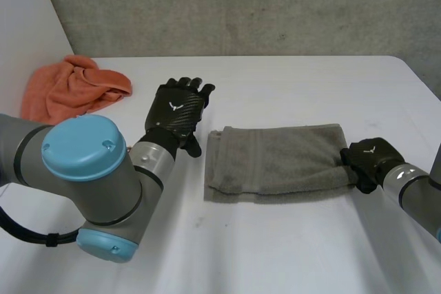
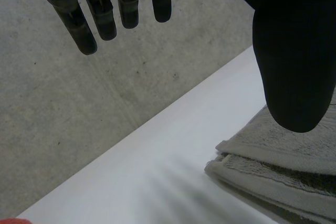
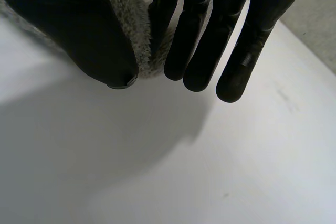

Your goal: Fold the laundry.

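Note:
A grey towel (image 1: pixel 279 160) lies folded into a long strip in the middle of the white table (image 1: pixel 275 253). My right hand (image 1: pixel 368 160) is at the towel's right end. In the right wrist view the towel's edge (image 3: pixel 131 19) sits pinched between the thumb and the fingers of that hand (image 3: pixel 210 35). My left hand (image 1: pixel 178 111) hovers just left of the towel's far left corner, fingers straight and holding nothing. In the left wrist view the folded layers of the towel's corner (image 2: pixel 273 166) lie beneath the thumb of the left hand (image 2: pixel 294 51).
A crumpled orange cloth (image 1: pixel 69 87) lies at the table's far left, beside the white side wall. A grey wall stands behind the table's far edge. Bare tabletop lies in front of the towel.

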